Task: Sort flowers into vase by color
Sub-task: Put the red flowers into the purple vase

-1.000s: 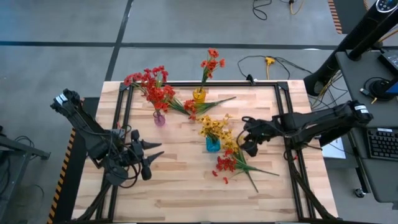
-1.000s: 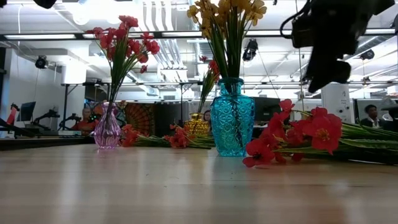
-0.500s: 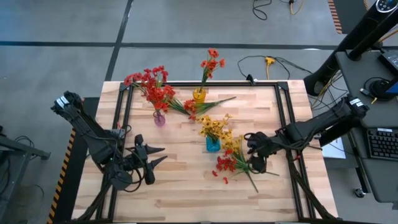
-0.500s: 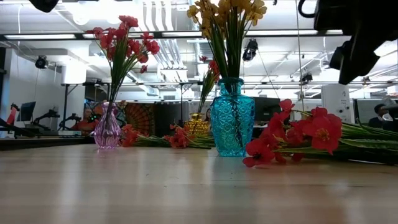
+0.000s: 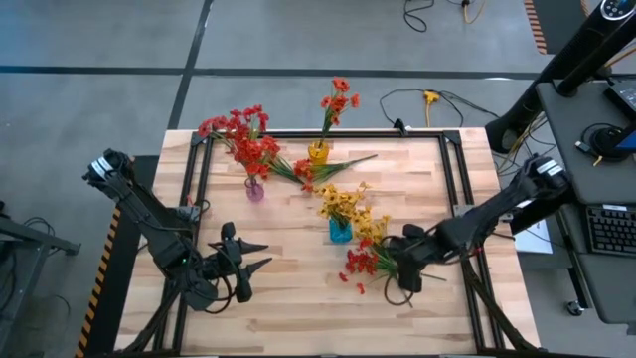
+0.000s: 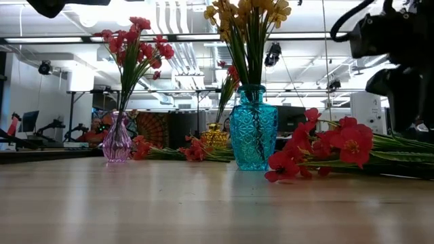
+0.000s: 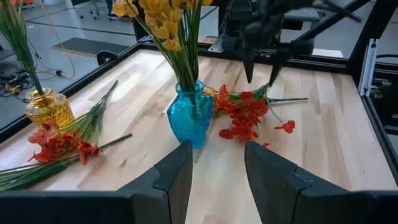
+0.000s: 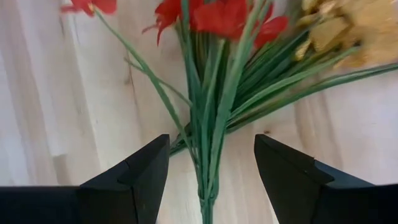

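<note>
Sorting looks partly done: red sprigs stand in the pink vase (image 5: pixel 255 189), orange-red in the yellow vase (image 5: pixel 318 151), yellow in the blue vase (image 5: pixel 340 231). Left are a loose red bunch (image 5: pixel 373 261) at the table's five o'clock and another (image 5: pixel 316 169) near twelve. The right gripper (image 5: pixel 405 281) hangs wide-jawed over the bunch's thin green stems; the left gripper (image 5: pixel 253 267), partly spread and empty, waits at eight o'clock.

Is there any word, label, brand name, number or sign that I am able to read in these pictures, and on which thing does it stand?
No readable text: none on the table, the blue vase, the pink vase or the yellow vase.
Keyboard beside the table: its key markings are too small to read.
Room behind the table in the low view: no sign can be read.
</note>
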